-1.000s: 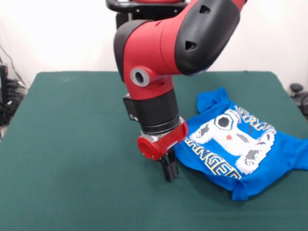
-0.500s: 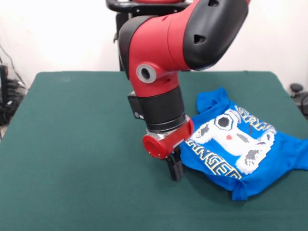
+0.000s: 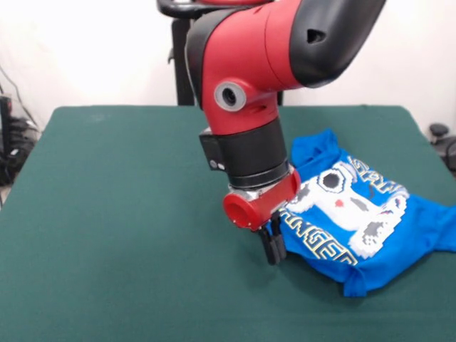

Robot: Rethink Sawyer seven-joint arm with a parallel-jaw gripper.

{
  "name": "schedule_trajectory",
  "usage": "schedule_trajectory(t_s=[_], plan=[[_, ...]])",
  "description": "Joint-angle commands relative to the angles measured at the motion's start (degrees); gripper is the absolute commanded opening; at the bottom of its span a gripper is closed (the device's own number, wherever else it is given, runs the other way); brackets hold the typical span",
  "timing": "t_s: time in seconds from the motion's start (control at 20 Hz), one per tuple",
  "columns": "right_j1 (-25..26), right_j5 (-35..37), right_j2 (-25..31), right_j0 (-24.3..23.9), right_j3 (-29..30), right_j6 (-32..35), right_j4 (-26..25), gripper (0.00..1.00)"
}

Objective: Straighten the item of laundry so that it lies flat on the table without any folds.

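The item of laundry [image 3: 356, 214] is a bright blue T-shirt with a white controller print and yellow-outlined letters. It lies rumpled on the right half of the dark green table [image 3: 121, 214]. Its hem is folded at the near edge and one sleeve reaches toward the right edge. My gripper [image 3: 274, 251] hangs under the red wrist, pointing down at the shirt's left edge. Its two dark fingers [image 3: 271, 246] stand close together, so it looks shut with nothing visibly between them. Whether the tips touch the cloth I cannot tell.
The red and black arm [image 3: 263, 92] fills the upper middle and hides part of the table behind it. Green tabletop stretches to the left and in front of the shirt. Cables and dark equipment [image 3: 11, 135] sit off the table's left side.
The arm has swung to the right and slightly higher, bringing the gripper from bare table up to the shirt's left edge. The shirt has not moved.
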Motion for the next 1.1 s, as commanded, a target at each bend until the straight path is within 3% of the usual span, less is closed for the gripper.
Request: schedule_trajectory(t_s=[0.05,0.7,0.75,1.1], plan=[[2.5,-1.0,6.3,2.1,1.9,0.3,0.5,0.0],[4.2,-1.9,4.9,3.0,1.0,2.7,-1.7,0.0],[4.2,-1.9,5.0,3.0,1.0,2.7,-1.9,1.0],[4.0,-1.0,5.2,3.0,1.2,2.2,-1.6,1.0]])
